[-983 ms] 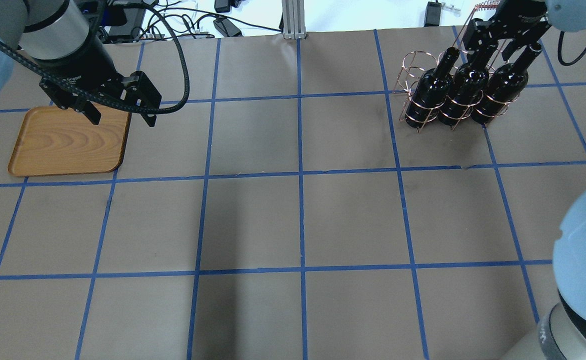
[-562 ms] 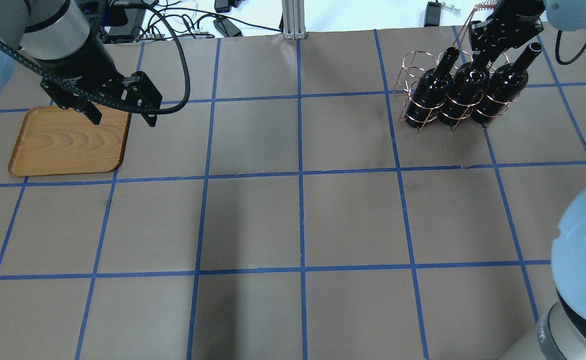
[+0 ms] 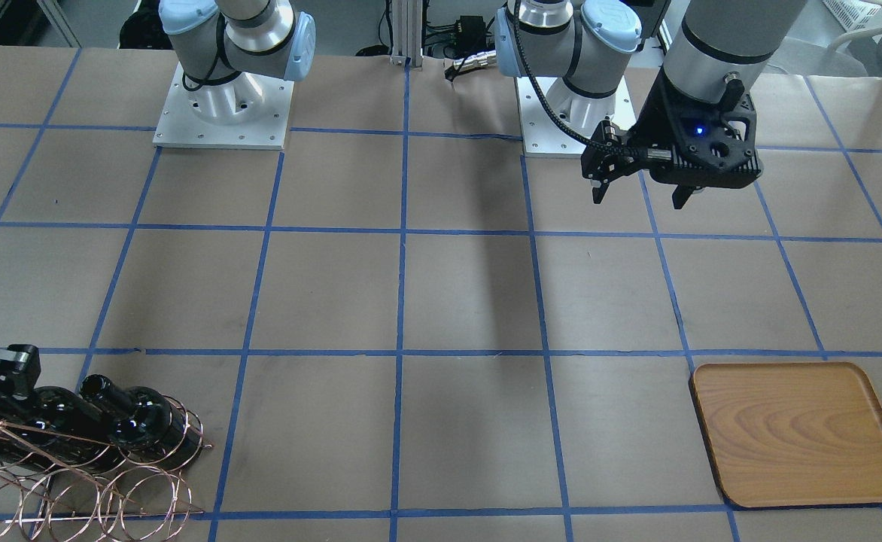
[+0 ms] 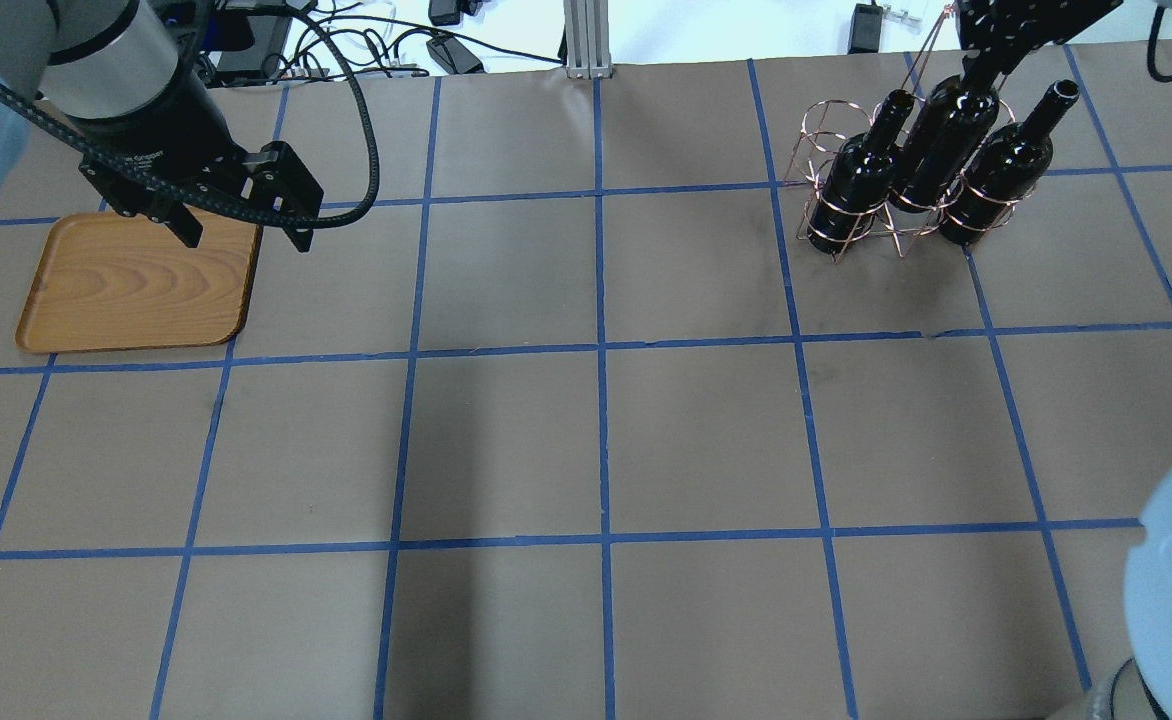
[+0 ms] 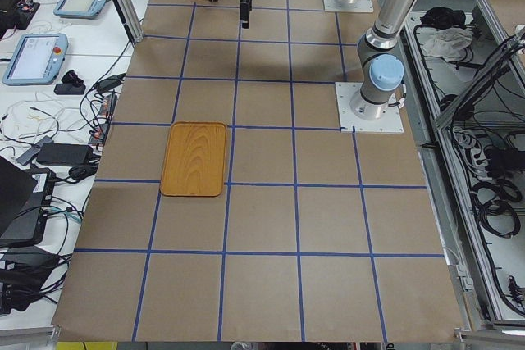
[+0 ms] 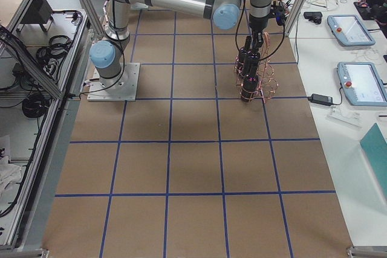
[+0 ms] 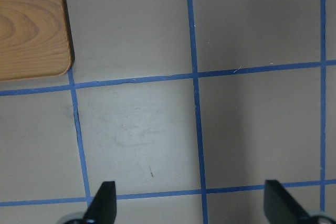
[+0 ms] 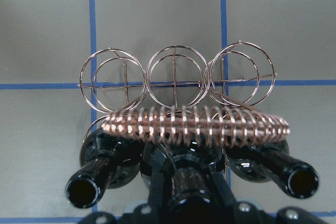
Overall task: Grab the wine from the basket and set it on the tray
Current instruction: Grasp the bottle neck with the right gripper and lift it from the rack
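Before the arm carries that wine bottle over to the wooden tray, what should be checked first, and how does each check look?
1. Grip on the wine: ok. The right gripper is shut on the neck of the middle bottle.
2. Bottle free of the basket: not ok. It sits higher than the others, but its base is inside the wire loops.
3. Other bottles steady: ok. The left neighbour bottle and the right neighbour bottle sit in their loops.
4. Tray free: ok, nothing lies on it.
5. Left gripper out of the way: cannot tell. It is open and hovers near the tray's corner.
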Tool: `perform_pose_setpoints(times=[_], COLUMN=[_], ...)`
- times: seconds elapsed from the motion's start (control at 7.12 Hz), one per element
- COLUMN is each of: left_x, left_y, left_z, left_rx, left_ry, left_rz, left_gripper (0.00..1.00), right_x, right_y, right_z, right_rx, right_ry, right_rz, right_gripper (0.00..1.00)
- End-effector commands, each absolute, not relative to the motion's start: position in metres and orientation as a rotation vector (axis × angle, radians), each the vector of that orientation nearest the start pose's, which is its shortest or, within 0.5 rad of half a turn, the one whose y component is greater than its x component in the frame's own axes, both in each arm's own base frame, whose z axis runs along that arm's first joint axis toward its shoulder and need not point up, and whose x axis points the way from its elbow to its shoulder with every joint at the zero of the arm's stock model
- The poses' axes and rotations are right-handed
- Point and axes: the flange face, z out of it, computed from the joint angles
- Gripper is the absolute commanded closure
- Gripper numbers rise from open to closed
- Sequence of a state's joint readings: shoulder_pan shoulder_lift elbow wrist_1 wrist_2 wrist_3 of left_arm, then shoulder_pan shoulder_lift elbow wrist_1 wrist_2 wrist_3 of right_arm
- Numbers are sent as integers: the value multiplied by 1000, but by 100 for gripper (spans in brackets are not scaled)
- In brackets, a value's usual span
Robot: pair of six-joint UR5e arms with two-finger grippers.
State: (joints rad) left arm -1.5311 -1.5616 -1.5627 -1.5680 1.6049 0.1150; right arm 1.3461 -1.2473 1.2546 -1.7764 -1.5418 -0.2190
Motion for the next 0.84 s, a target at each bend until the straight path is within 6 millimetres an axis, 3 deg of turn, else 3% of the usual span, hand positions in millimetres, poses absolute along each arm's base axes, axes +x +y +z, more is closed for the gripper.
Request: perform_pose_setpoints(times=[0.0,0.28,0.42,0.7], left_x=[-110,-109,-104,-88], left_y=[-496,-496,-497,-500], left_z=[498,498,499,498], left_rx=[116,111,97,57], left_ry=[3101,3103,3105,3113], left_rz=[-45,-43,-46,-41], left_gripper=[0,0,0,0], right_x=[-1,20,41,103], right_y=[-623,-582,-566,-528], right_z=[544,559,537,503], right_rx=[12,19,38,141], right_ry=[3143,3161,3182,3168], right_rz=[-354,-203,-105,-85], right_gripper=[89,90,95,98])
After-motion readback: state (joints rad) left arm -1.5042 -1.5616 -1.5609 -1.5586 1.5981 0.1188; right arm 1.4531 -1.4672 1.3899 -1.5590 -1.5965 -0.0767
